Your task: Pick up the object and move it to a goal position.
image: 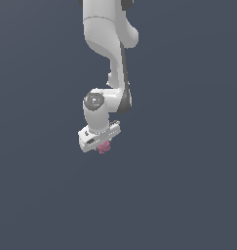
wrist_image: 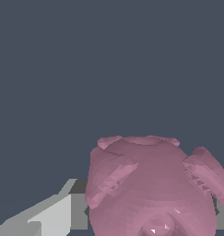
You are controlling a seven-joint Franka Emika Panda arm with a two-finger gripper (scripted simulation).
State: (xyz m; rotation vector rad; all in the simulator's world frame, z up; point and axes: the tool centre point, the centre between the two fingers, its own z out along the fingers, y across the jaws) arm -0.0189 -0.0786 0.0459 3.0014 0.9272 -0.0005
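Panda arm (image: pixel 108 39): glossy white rounded links with dark grey seams, and a grey circular cap (image: pixel 94 100) on the wrist joint. Below the cap, a boxy white gripper (image: pixel 101 144) with pale grey fingers (wrist_image: pixel 53 216).

Open space all round hand (image: pixel 103 144)

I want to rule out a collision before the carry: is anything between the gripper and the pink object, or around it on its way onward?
Nothing visible. The pink object sits right at the gripper, with a finger beside it in the wrist view. Around them both views show only plain dark background. No goal marker is visible, so that path cannot be judged.
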